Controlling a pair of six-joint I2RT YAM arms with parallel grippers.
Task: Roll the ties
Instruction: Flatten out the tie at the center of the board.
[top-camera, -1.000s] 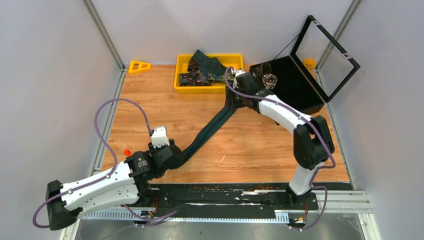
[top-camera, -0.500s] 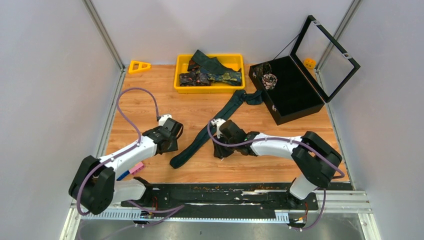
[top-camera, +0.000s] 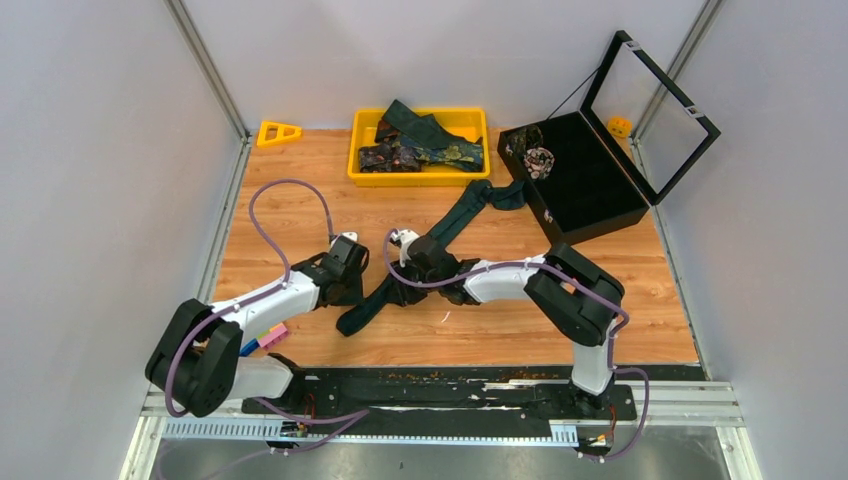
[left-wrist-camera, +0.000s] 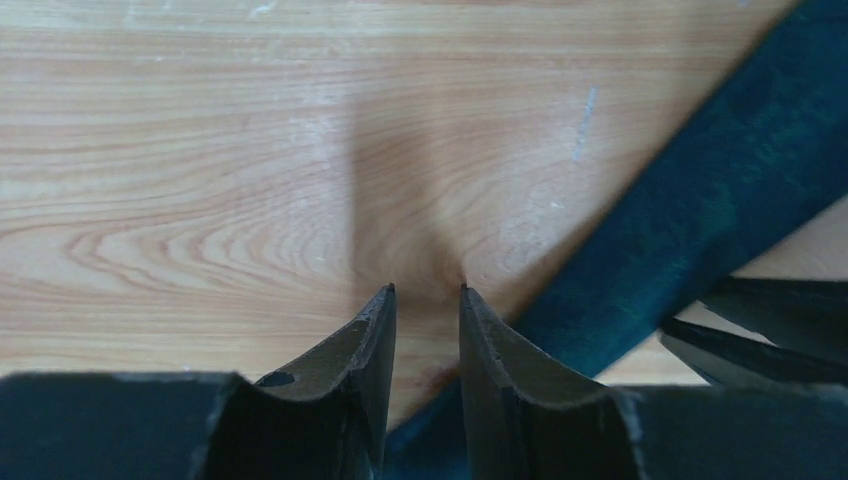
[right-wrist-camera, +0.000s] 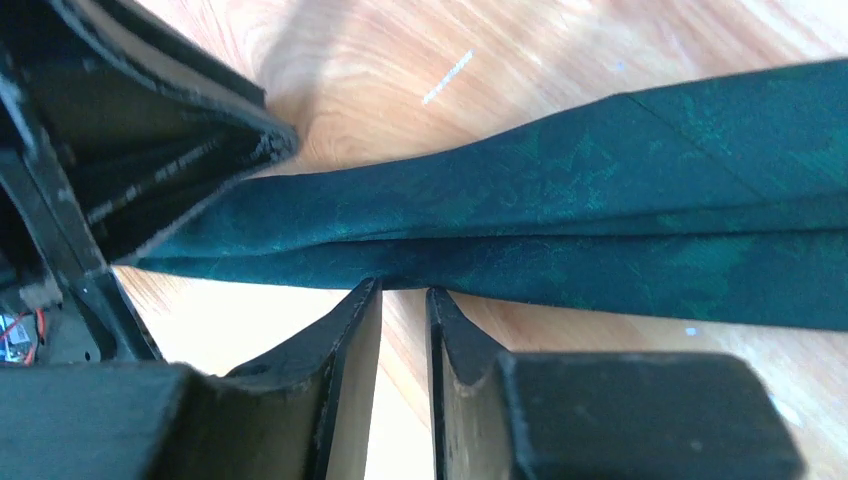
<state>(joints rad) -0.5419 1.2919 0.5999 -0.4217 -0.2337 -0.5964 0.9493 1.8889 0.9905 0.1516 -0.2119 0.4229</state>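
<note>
A dark teal-green tie (top-camera: 452, 222) lies diagonally on the wooden table, from near the black case down to its near end by my left arm. It also shows in the left wrist view (left-wrist-camera: 720, 200) and the right wrist view (right-wrist-camera: 600, 200). My left gripper (top-camera: 360, 290) is low beside the tie's near end. Its jaws (left-wrist-camera: 426, 290) stand a little apart with bare wood between the tips. My right gripper (top-camera: 397, 288) is at the tie's other side. Its jaws (right-wrist-camera: 404, 290) stand a little apart, tips touching the tie's edge. More ties (top-camera: 420, 148) lie in the yellow tray.
The yellow tray (top-camera: 356, 150) stands at the back centre. A black case (top-camera: 590, 195) with a raised clear lid (top-camera: 650, 105) stands back right, with a rolled patterned tie (top-camera: 538, 158) inside. A yellow triangle (top-camera: 278, 132) lies back left. Small pink and blue pieces (top-camera: 262, 340) lie near the left arm.
Both grippers closed partway, and the tie stayed flat on the table. The right arm swung from the tray down to the tie's near part; the left gripper moved down beside it.
</note>
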